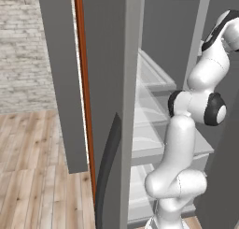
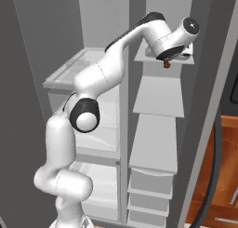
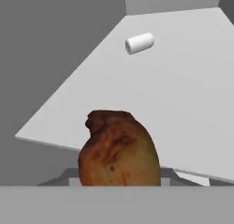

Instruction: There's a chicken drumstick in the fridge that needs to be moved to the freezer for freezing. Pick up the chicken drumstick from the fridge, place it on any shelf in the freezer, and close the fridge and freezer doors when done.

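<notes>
- The chicken drumstick [image 3: 119, 149] is a rounded lump with a glossy, wrinkled skin, reddish-brown on the left and more yellow-olive on the right.
- In the hand view it stands close before the camera, at the near edge of a shelf [image 3: 183, 104].
- The gripper [image 2: 168, 60] is closed on the chicken drumstick, which shows as a small brown bit under the white hand; the fingers themselves are hidden, so only the grip can be told.
- The hand is at the near edge of the top shelf of the freezer [image 2: 158, 101], in the right compartment of the tall grey unit.
- This shelf is a flat, opaque, pale-grey board, smooth and matte.
- A small white cylinder [image 3: 139, 43] lies on its side, far back on the shelf.
- The fridge [image 2: 86, 92] on the left has clear glass shelves and translucent drawers.
- Both doors are open: the left door [image 1: 109, 106] is flat grey with a long dark curved handle.
- Further left are a pale brick wall [image 1: 23, 50] and a light wooden plank floor [image 1: 32, 176].
</notes>
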### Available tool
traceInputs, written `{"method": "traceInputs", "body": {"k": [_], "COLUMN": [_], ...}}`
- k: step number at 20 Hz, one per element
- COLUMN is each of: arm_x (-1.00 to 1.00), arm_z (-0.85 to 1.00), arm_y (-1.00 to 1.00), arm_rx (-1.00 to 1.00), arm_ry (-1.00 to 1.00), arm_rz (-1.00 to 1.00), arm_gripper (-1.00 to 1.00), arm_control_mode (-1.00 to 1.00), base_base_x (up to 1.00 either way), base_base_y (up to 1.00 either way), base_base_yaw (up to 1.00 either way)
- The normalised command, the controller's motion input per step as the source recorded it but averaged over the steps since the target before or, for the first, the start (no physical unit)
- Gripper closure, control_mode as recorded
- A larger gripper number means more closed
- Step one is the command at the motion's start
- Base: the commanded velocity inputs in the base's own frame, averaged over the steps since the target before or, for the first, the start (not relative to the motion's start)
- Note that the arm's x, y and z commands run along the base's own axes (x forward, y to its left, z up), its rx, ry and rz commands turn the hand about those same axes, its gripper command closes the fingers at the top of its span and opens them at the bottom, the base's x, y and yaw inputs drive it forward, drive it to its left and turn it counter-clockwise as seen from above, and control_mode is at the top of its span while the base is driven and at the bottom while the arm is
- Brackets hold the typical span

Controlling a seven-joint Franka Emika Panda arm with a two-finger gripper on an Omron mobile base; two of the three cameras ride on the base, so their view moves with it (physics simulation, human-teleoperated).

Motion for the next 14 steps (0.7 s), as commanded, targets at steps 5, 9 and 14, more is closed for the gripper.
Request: {"method": "traceInputs", "body": {"k": [5,9,14], "arm_x": [0.07,0.37,0.55], "arm_z": [0.0,0.0,-0.02], "arm_y": [-0.08,-0.03,0.0], "arm_rx": [0.01,0.0,0.0], "arm_ry": [-0.06,-0.05,-0.04], "arm_rz": [0.09,0.07,0.05], "arm_gripper": [1.0,1.0,1.0], "arm_control_mode": [-1.0,-1.0,-1.0], "base_base_x": [0.0,0.0,0.0], "base_base_y": [0.0,0.0,0.0], "base_base_yaw": [0.0,0.0,0.0]}}
